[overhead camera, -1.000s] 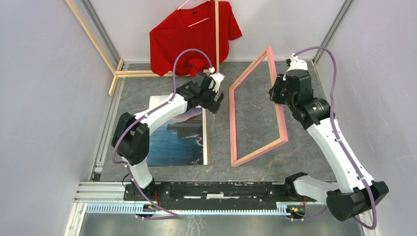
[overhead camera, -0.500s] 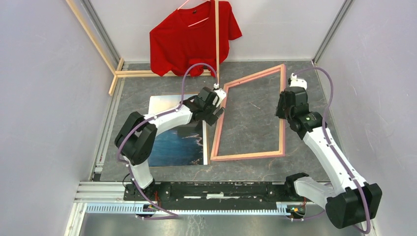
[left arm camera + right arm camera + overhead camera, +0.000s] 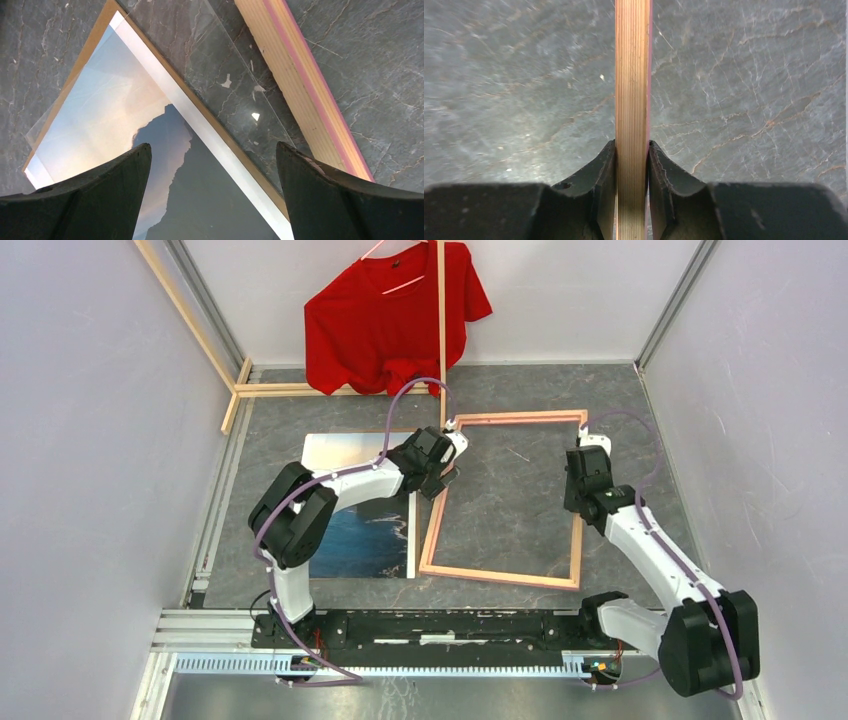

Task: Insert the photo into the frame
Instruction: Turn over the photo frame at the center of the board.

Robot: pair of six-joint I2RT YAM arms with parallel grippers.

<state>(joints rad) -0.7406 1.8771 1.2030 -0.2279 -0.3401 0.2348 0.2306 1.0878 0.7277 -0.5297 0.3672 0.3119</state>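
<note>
The frame (image 3: 505, 574) lies nearly flat on the grey table at centre right, pale wood side up, with a pink edge showing. My right gripper (image 3: 577, 480) is shut on its right rail (image 3: 633, 75), the wood strip clamped between both fingers. The photo (image 3: 350, 530) of sea, mountains and sunset lies face up left of the frame, on a brown backing board (image 3: 97, 32). My left gripper (image 3: 447, 475) is open and empty above the photo's far right corner (image 3: 150, 115), close to the frame's left rail (image 3: 300, 85). A clear sheet (image 3: 220, 80) lies over the photo's edge.
A red shirt (image 3: 395, 315) hangs on a wooden-stick rack (image 3: 240, 390) at the back. Pale walls close in left and right. The metal rail (image 3: 440, 625) with the arm bases runs along the near edge.
The frame has tipped from standing tilted on edge down to nearly flat. My right gripper lowered with it. My left gripper lowered a little.
</note>
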